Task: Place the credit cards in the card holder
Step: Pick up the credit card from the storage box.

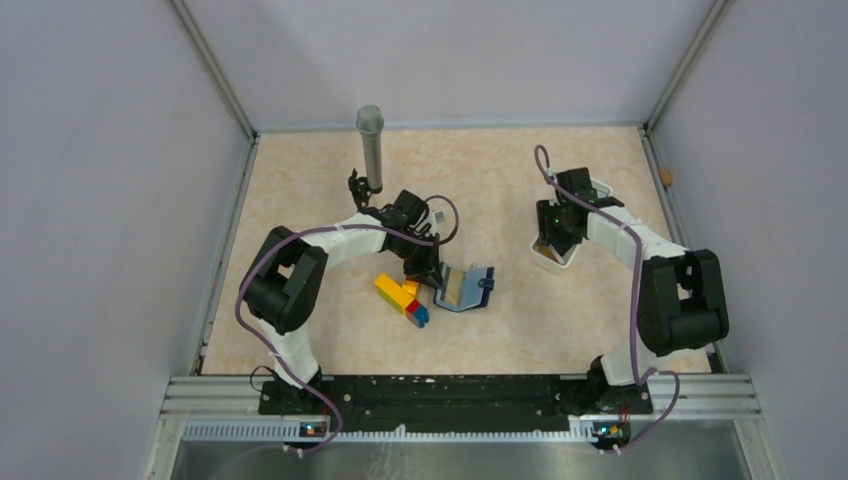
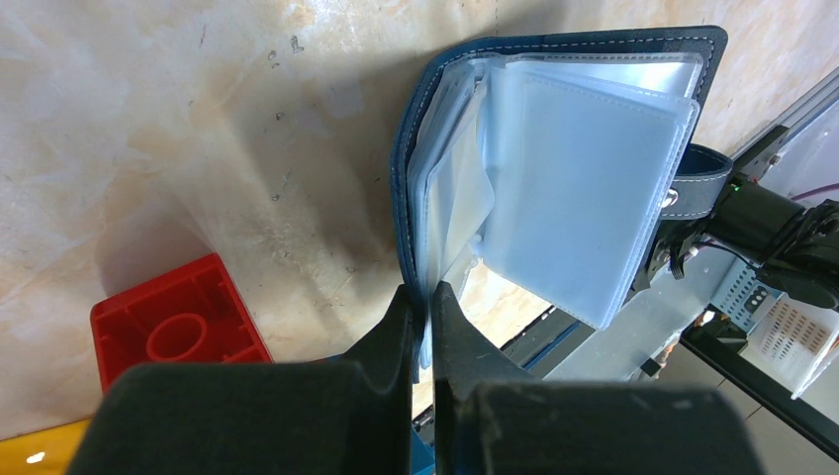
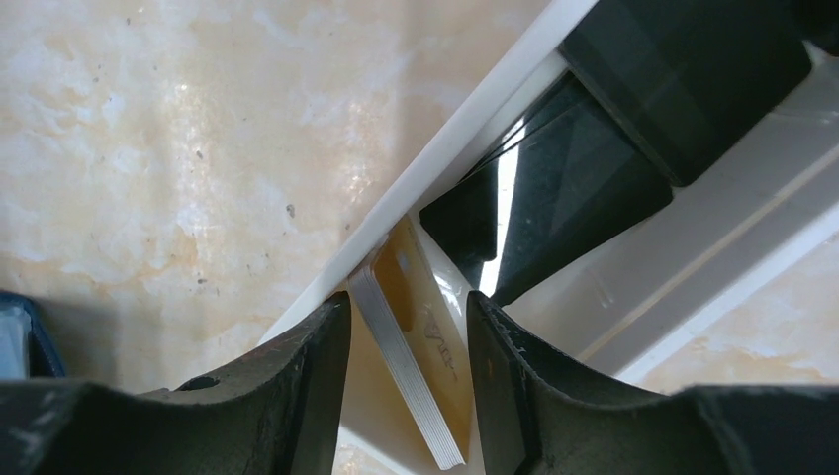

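The navy card holder (image 1: 466, 287) lies open at mid-table, its clear inner sleeves (image 2: 584, 188) fanned out. My left gripper (image 2: 422, 307) is shut on the near edge of its cover (image 2: 408, 198) and a sleeve. In the top view that gripper (image 1: 427, 276) sits at the holder's left side. A stack of credit cards (image 3: 425, 336) with a yellow-gold face stands on edge, leaning against the wall of the white tray (image 3: 455, 148). My right gripper (image 3: 408, 327) reaches down into the tray (image 1: 557, 258), open, one finger on each side of the stack with a gap on the gold side.
Yellow, red and blue toy bricks (image 1: 402, 297) lie just left of the card holder; a red brick (image 2: 178, 332) shows beside my left fingers. A grey upright cylinder (image 1: 370, 150) stands at the back behind the left arm. Enclosure walls bound the table.
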